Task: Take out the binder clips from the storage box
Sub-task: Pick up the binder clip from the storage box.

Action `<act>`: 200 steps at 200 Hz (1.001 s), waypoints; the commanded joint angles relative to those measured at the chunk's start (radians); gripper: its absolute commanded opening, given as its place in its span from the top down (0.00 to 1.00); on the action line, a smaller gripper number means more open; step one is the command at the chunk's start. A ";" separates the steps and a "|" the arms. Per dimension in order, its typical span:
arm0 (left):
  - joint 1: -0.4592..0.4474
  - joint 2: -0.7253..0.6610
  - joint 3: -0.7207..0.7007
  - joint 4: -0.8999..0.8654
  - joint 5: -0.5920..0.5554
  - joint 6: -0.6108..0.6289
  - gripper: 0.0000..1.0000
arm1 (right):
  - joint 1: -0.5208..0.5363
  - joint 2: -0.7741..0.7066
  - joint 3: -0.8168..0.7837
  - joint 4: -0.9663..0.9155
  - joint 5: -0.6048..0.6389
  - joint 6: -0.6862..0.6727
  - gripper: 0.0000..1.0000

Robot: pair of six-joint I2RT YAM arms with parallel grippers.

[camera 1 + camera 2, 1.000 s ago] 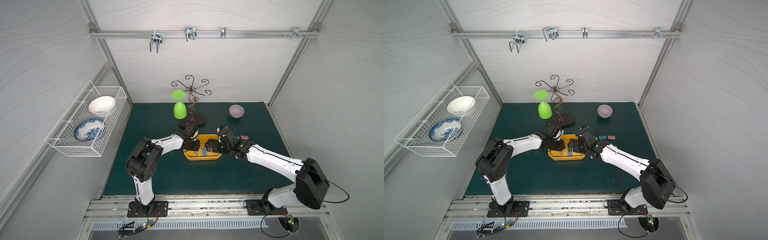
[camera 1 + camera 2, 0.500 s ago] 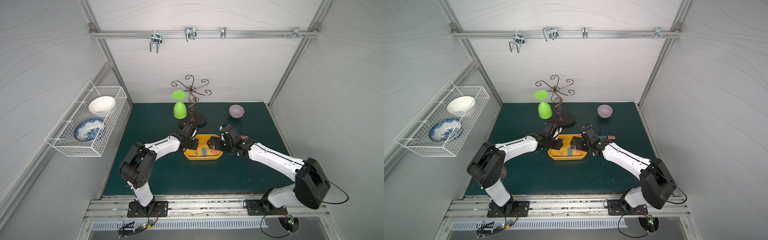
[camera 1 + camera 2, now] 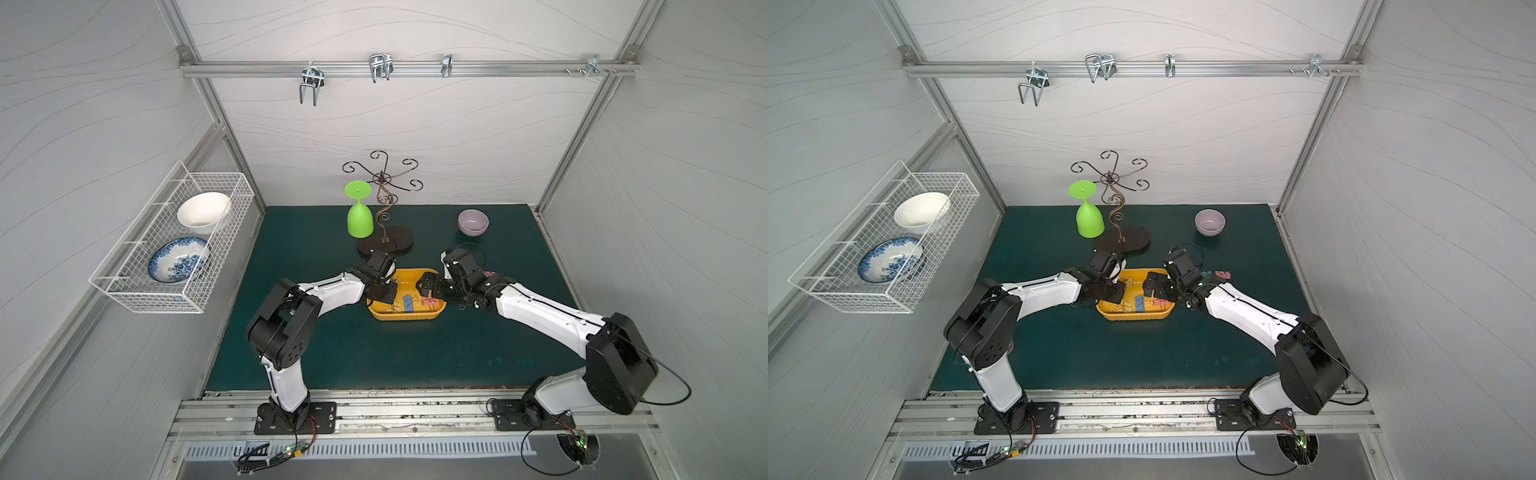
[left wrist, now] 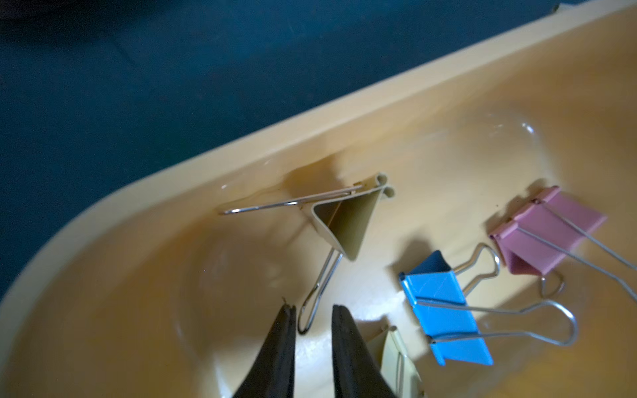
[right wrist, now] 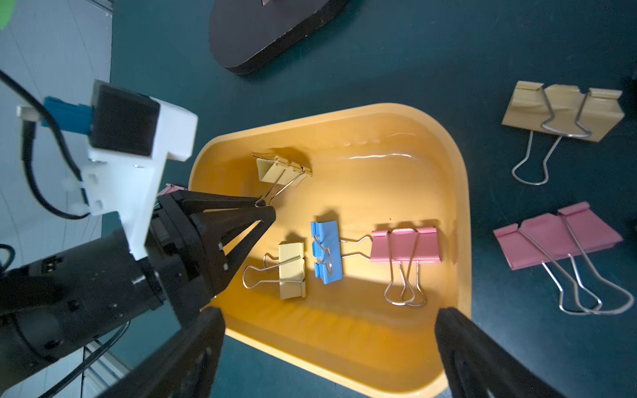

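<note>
Left claw [image 4: 313, 312] narrow, right claw [image 5: 331, 313] wide.
Handle of yellow clip [image 4: 344, 220] sits between left tips; box [image 5: 362, 193] lies under right claw.

Storage box [image 3: 405, 318] at centre of counter [image 3: 374, 357]. Four binder clips [image 5: 325, 256] inside, and two loose clips [image 5: 558, 237] on the counter just right of it. Stand [image 3: 401, 243] directly behind the box, goblet [image 3: 359, 220] left of the stand, bowl [image 3: 473, 222] back right. Wire basket [image 3: 174, 299] on left wall, two dishes [image 3: 178, 259] in it, one behind the other.
</note>
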 commanded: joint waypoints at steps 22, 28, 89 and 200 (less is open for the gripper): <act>-0.015 0.004 0.044 0.023 0.014 0.037 0.93 | -0.011 -0.005 -0.008 -0.016 -0.011 -0.014 0.01; -0.016 -0.003 0.042 0.025 0.017 0.038 0.95 | -0.012 -0.009 -0.009 -0.019 -0.010 -0.013 0.01; -0.018 -0.178 -0.017 0.042 0.095 -0.058 1.00 | -0.012 -0.062 -0.012 -0.054 -0.004 0.012 0.01; 0.276 -0.833 -0.457 0.085 0.498 -0.540 1.00 | 0.143 -0.155 -0.030 -0.019 0.011 0.059 0.01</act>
